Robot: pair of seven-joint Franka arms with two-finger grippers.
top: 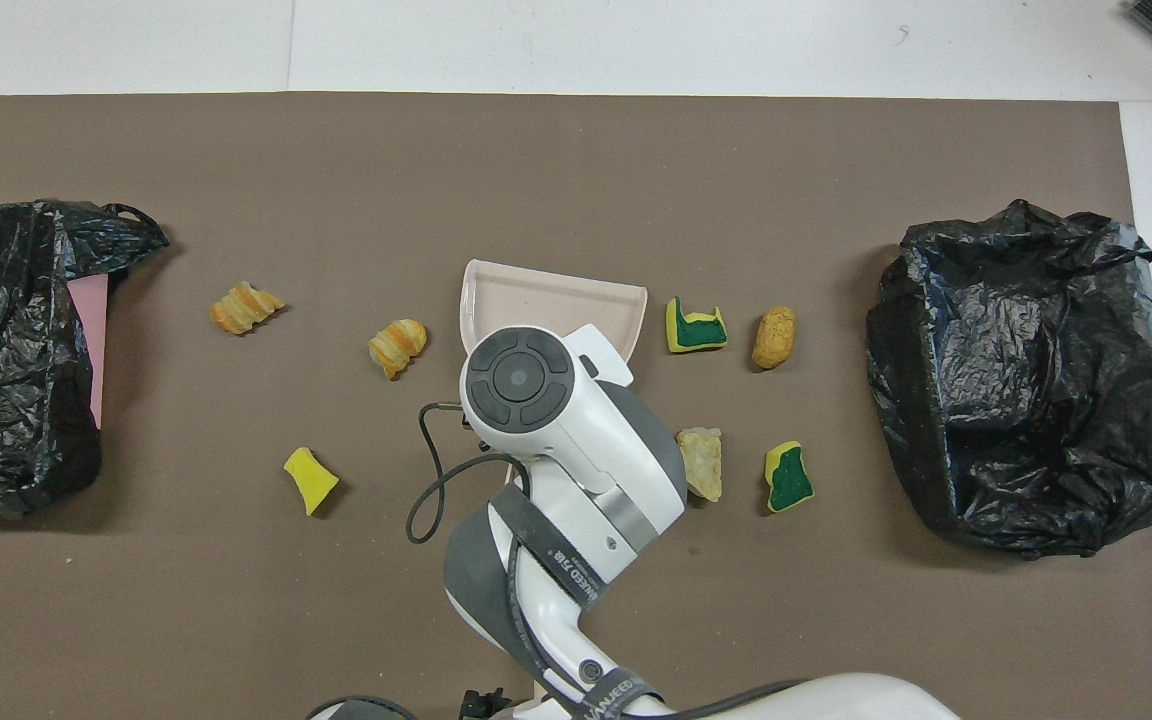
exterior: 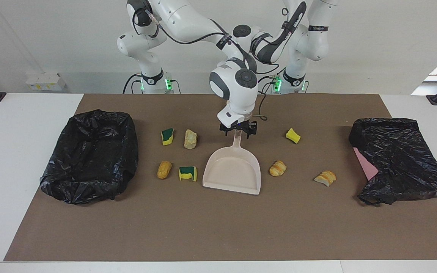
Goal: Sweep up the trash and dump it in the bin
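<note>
Opening stage of a sweep-and-dump task. One beige dustpan [exterior: 232, 170] lies flat at the middle of the brown-covered surface [exterior: 218, 227]. Its mouth is turned to the edge farthest from the robots and its handle toward them, probably so an arm can take it without reaching over the litter. The right end effector [exterior: 238, 129] is low over that handle. Its fingers look spread to either side of the handle rather than pressed onto it, so the grasp is judged not yet made. The left end effector [top: 484, 703] waits folded back at the robots' edge; whether it is spread cannot be told. The trash, seven pieces in all, lies loose beside the pan and none is in it yet. Toward the right arm's end are four pieces: two green-and-yellow sponges [exterior: 167, 136] [exterior: 187, 173], one pale beige chunk [exterior: 190, 138] and one golden-brown lump [exterior: 164, 169]. Toward the left arm's end are three pieces: one plain yellow sponge [exterior: 293, 135] and two golden-brown pastry lumps [exterior: 278, 168] [exterior: 325, 178]. Two bins lined with black bags stand one at each end edge, so either is a short carry: the right arm's end bin [exterior: 89, 155] and the left arm's end bin [exterior: 400, 159]. The second shows a pink side. No brush is visible.
</note>
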